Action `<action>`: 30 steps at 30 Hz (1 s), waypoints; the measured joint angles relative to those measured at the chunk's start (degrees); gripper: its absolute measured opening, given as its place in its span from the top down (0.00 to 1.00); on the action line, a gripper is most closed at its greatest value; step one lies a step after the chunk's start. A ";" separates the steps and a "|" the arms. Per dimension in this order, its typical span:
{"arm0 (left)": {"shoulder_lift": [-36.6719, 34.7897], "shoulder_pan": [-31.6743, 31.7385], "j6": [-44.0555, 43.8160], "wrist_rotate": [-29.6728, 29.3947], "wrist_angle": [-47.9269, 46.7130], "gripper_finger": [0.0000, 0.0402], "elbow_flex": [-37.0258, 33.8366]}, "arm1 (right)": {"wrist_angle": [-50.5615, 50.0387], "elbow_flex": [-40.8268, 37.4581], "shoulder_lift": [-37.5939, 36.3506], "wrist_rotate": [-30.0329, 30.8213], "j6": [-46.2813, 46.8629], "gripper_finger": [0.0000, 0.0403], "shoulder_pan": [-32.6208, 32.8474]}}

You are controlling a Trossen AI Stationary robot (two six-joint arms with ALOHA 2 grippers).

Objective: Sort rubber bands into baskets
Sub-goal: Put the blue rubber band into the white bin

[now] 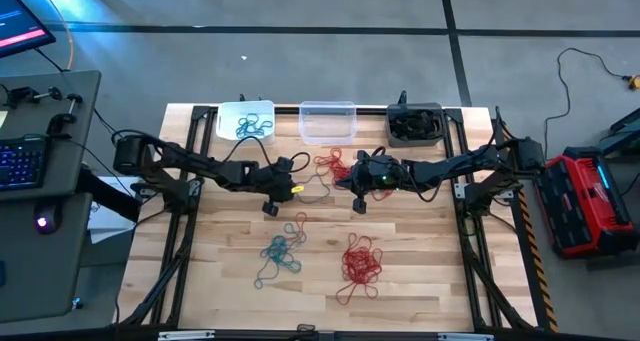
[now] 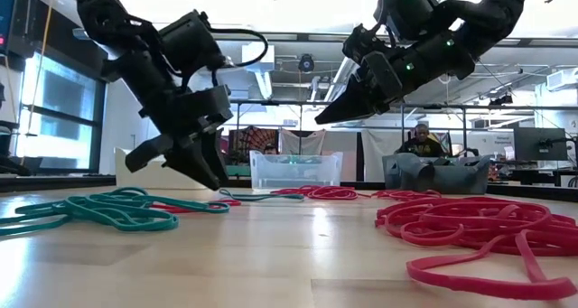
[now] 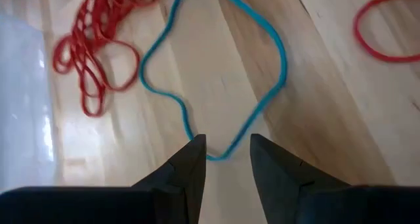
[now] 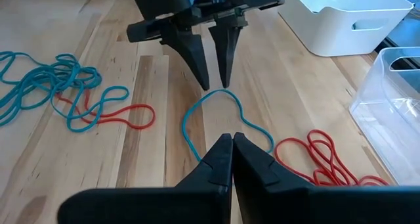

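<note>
**Left hand poised over a lone teal band**

The left hand [image 4: 211, 53] hung parted, grasping nothing, over a thin teal rubber loop [image 4: 223, 122] lying loose on the wooden worktop [image 1: 420, 281], apparently lining up a pickup. The right hand [image 4: 231, 152] hovered clenched and empty nearby. Three tubs lined the far edge: white plastic [image 1: 245, 121], clear [image 1: 327, 122], dark grey [image 1: 415, 125].

i've got both arms reaching in toward the table centre, elbows bent, wrists pitched down. left gripper [image 4: 211, 56] hangs just above the surface, fingers pointing down, jaws parted with a narrow gap, nothing between them. right gripper [image 4: 232, 152] faces it from the opposite side, close but apart, held a bit higher, jaws pressed fully together and empty. right arm's green status lights show on the wrist.
</note>
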 joint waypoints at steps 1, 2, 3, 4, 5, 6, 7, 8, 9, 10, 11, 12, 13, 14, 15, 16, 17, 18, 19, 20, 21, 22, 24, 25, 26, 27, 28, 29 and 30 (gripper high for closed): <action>0.19 0.00 0.77 -0.04 0.63 0.73 0.00 | 0.00 0.00 0.00 -0.02 0.00 1.00 0.00; 0.31 0.00 1.29 0.02 0.80 0.73 0.00 | 0.00 0.00 0.00 0.00 0.00 1.00 0.00; 0.52 -0.01 1.78 0.18 0.99 0.73 0.00 | 0.00 0.00 0.00 0.00 0.00 1.00 0.02; 0.98 -0.02 2.33 0.18 1.95 0.73 0.00 | 0.00 0.00 0.00 0.00 0.00 1.00 0.00; 1.36 -0.02 2.67 0.20 2.47 0.73 0.04 | 0.00 0.00 0.00 0.00 0.00 1.00 0.00; 1.74 -0.02 2.91 0.21 2.28 0.73 0.04 | 0.00 0.00 0.00 -0.02 0.00 1.00 0.01; 2.22 -0.02 3.25 0.21 2.17 0.73 0.06 | 0.01 0.00 0.00 -0.01 0.00 1.00 0.00; 2.76 -0.02 3.86 0.22 2.10 0.73 0.20 | -0.01 0.02 0.00 0.00 0.00 1.00 0.00; 3.16 -0.02 4.31 0.18 2.35 0.73 0.27 | -0.06 0.02 0.00 -0.01 0.00 1.00 0.00; 3.23 -0.07 4.48 0.16 2.37 0.73 0.33 | -0.03 0.02 0.00 0.00 0.00 1.00 0.00; 3.52 -0.07 4.46 0.20 2.58 0.73 0.33 | -0.03 0.01 0.00 0.00 0.00 1.00 0.00; 3.57 -0.04 4.43 0.46 2.59 0.73 0.35 | -0.02 0.02 0.00 0.00 0.00 1.00 0.00; 3.57 -0.04 4.29 0.91 2.51 0.74 0.35 | -0.02 0.02 0.00 0.00 0.00 1.00 0.02; 3.57 -0.01 4.15 1.34 2.51 0.75 0.35 | -0.01 0.02 0.00 0.00 0.00 1.00 0.00; 3.57 0.00 4.07 1.57 2.47 0.76 0.35 | 0.02 0.02 0.00 0.00 0.00 1.00 0.00; 3.57 -0.02 4.05 1.60 2.43 0.78 0.35 | 0.04 0.01 0.00 0.00 0.00 1.00 0.00; 3.57 -0.02 4.04 1.59 2.39 0.81 0.35 | 0.02 0.02 0.00 0.00 0.00 1.00 0.00; 3.57 -0.02 4.03 1.72 2.36 0.83 0.35 | 0.00 0.02 0.00 0.00 0.00 1.00 0.01; 3.60 -0.02 3.99 1.93 2.35 0.86 0.35 | 0.01 0.02 0.00 0.00 0.00 1.00 0.00; 3.62 -0.02 3.97 2.05 2.30 0.90 0.33 | 0.02 0.01 0.00 0.00 -0.01 1.00 0.00; 3.62 -0.02 3.97 2.35 2.20 0.93 0.31 | 0.02 0.02 0.00 0.00 -0.02 1.00 0.00; 3.64 -0.04 3.89 3.00 2.15 0.96 0.31 | 0.00 0.02 0.00 0.00 0.00 1.00 0.00; 3.66 0.09 2.82 4.20 2.21 0.99 0.31 | 0.02 0.02 0.00 0.00 0.00 1.00 0.00; 3.66 0.14 2.41 4.31 2.23 0.98 0.31 | 0.02 0.02 0.00 0.00 0.00 1.00 0.00; 3.63 0.13 2.04 4.28 2.23 0.98 0.31 | 0.00 0.02 0.00 0.00 0.00 1.00 0.00; 3.42 0.16 1.31 4.29 2.17 0.99 0.31 | 0.02 0.02 0.00 0.00 0.00 1.00 0.01; 3.10 0.36 0.69 4.43 2.08 0.99 0.28 | 0.02 0.02 0.00 0.00 -0.01 1.00 0.01; 2.58 0.46 -0.11 4.51 1.96 0.99 0.24 | 0.02 0.02 0.00 0.00 0.00 1.00 0.01; 1.83 0.73 -0.88 4.50 1.91 1.00 0.20 | 0.01 0.02 0.00 0.00 -0.01 1.00 0.00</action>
